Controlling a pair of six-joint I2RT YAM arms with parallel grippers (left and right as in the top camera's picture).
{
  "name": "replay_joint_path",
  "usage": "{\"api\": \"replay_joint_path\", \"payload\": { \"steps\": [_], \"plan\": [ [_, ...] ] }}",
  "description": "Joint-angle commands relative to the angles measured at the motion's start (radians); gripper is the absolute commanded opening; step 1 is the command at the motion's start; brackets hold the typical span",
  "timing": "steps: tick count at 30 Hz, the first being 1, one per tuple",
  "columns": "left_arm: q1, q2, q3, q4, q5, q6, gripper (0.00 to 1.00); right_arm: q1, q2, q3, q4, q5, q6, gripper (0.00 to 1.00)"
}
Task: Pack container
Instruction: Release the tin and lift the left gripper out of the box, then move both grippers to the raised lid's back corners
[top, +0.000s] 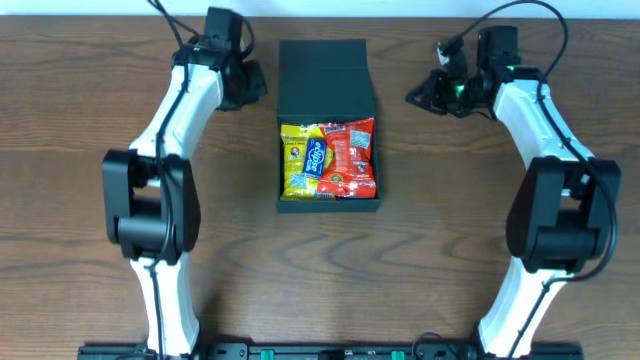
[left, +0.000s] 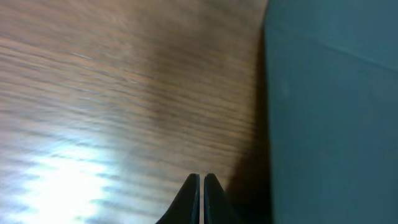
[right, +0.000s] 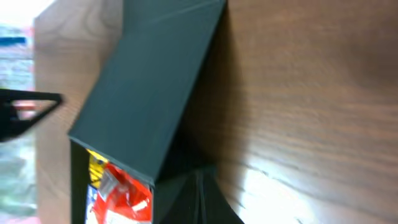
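The container (top: 322, 78) showed matt, dark cardboard; the snack packets (top: 330, 160) inside were glossy, crinkled plastic film; the surface (top: 430, 220) was smooth wood-grain with a soft sheen that caught the light.

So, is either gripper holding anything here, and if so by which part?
Nothing is held. The left gripper and right gripper both have their jaws shut on nothing, each on its own side of the box.

L arm (top: 172, 115) bent, reaching twd left side of box's open lid; left gripper (left: 201, 186) fingers pressed together. R arm (top: 540, 110) mirrors twd right side of lid; right gripper (right: 199, 186) likewise closed.
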Motion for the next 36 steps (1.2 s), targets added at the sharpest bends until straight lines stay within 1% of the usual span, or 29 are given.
{"api": "replay_joint_path", "payload": {
  "steps": [1,3,6,9,23,28,36],
  "plan": [
    [0.021,0.069,0.106,-0.014,0.149,0.003,0.06,-0.002,0.126,0.106,-0.013,-0.115,0.048,0.02],
    [0.024,0.119,0.182,-0.047,0.183,0.003,0.05,0.011,0.207,0.207,-0.067,-0.130,0.056,0.01],
    [0.022,0.192,0.296,-0.114,0.211,0.003,0.06,0.042,0.330,0.383,-0.192,-0.129,0.053,0.02],
    [0.021,0.220,0.321,-0.129,0.248,-0.005,0.06,0.060,0.383,0.455,-0.227,-0.129,0.055,0.01],
    [0.021,0.274,0.320,-0.150,0.282,-0.022,0.06,0.085,0.403,0.457,-0.220,-0.130,0.058,0.02],
    [0.021,0.288,0.320,-0.137,0.311,-0.024,0.06,0.099,0.431,0.457,-0.199,-0.191,0.059,0.02],
    [0.019,0.288,0.320,-0.108,0.399,-0.021,0.06,0.130,0.439,0.457,-0.145,-0.257,0.067,0.02]
  ]
}}
